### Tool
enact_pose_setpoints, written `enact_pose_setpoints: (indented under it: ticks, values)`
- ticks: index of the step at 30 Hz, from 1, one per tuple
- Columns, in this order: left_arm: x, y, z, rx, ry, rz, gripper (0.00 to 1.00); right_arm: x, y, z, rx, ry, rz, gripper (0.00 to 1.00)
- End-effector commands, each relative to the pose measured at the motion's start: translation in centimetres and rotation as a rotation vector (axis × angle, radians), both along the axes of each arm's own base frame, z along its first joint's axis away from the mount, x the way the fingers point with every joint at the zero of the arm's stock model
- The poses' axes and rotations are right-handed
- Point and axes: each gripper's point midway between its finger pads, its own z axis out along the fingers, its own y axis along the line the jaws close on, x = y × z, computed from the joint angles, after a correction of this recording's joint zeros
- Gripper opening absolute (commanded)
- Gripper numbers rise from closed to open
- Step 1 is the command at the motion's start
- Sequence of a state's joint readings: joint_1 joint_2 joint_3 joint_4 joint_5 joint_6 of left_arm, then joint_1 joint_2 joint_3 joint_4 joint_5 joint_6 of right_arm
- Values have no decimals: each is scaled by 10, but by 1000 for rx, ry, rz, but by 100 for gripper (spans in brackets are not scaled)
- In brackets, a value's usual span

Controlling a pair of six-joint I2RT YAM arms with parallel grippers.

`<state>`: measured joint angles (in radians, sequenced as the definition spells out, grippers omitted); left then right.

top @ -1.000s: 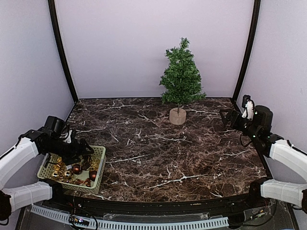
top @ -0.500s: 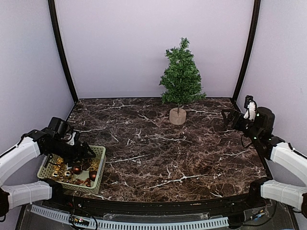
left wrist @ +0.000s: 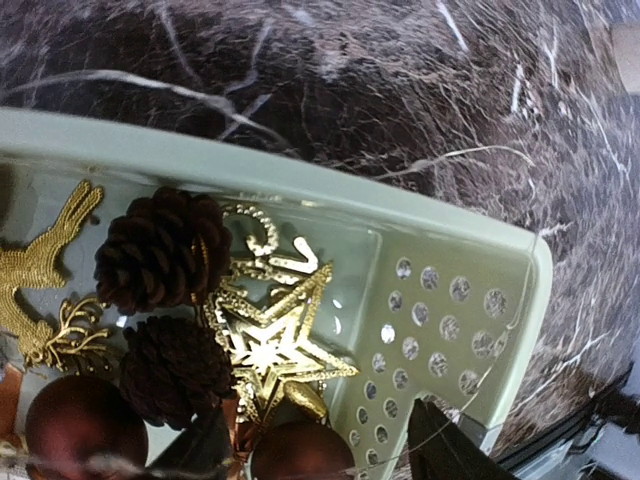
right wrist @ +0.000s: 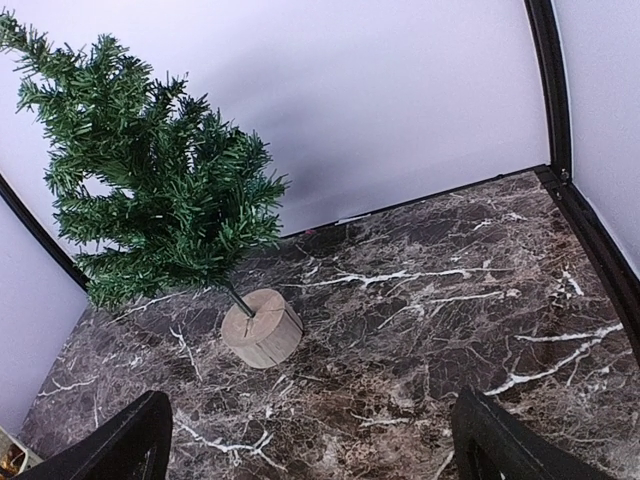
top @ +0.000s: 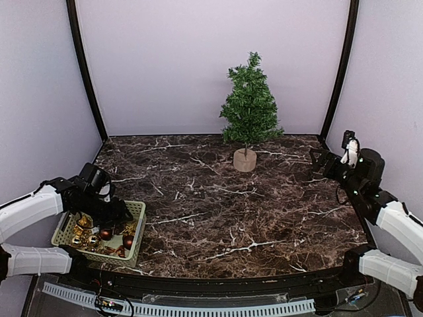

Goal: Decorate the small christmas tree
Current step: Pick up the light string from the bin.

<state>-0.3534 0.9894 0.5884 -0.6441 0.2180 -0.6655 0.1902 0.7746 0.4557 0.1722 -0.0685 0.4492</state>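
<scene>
From above, we see that the left gripper [top: 117, 210] has pushed forward and dipped over the far rim of the pale green basket [top: 137, 231], which sits at about eight o'clock on the marble table [top: 218, 211]. A second ago it hung higher and further back, with its fingers wider. We judge that the first pick is starting. The right gripper [top: 318, 158] has drifted slightly toward three o'clock and waits with its fingers spread and empty. The small christmas tree [top: 251, 105] stands upright on its wooden base [top: 244, 160] at twelve o'clock, near the back edge, well apart from both arms and still bare. From the left wrist, the two dark fingertips [left wrist: 450, 455] stand apart at six o'clock in the frame. They straddle a gold glitter star [left wrist: 275, 340] and a dark red ball [left wrist: 300, 455], and we see nothing pinched yet. Two pine cones [left wrist: 160, 250] lie at nine o'clock of the star, and a gold reindeer [left wrist: 40, 265] lies beyond them. From the right wrist, the tree fills the ten o'clock corner and leans only with the camera's tilt, and no ornament hangs on it. The surface is dark brown marble with white veins, glossy and level. Plain lilac walls [right wrist: 400, 100] close the booth, with black posts [right wrist: 550, 90] in the far corners.
</scene>
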Motion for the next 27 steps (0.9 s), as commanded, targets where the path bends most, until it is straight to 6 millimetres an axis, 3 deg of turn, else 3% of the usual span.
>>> enact_pose_setpoints:
  ticks: [1,4,8,12,15,21,27]
  values:
    - [11,8,-2,59,-47,26,54,-6,-5,3,-20,-21,-27,99]
    - [15,9,2,73,-73,25,42,-8,-8,3,-23,-26,-39,99]
    - [17,9,11,73,-97,19,16,-8,-10,3,-24,-28,-47,99]
    - [31,13,41,105,-196,3,2,-7,-10,5,-23,-32,-51,99]
    - [40,17,66,134,-290,-11,0,-6,-10,8,-23,-37,-54,99]
    - [56,25,136,184,-500,-31,0,-6,-8,13,-20,-42,-40,99]
    - [65,3,209,107,-699,-145,0,-5,2,21,8,-64,11,99]
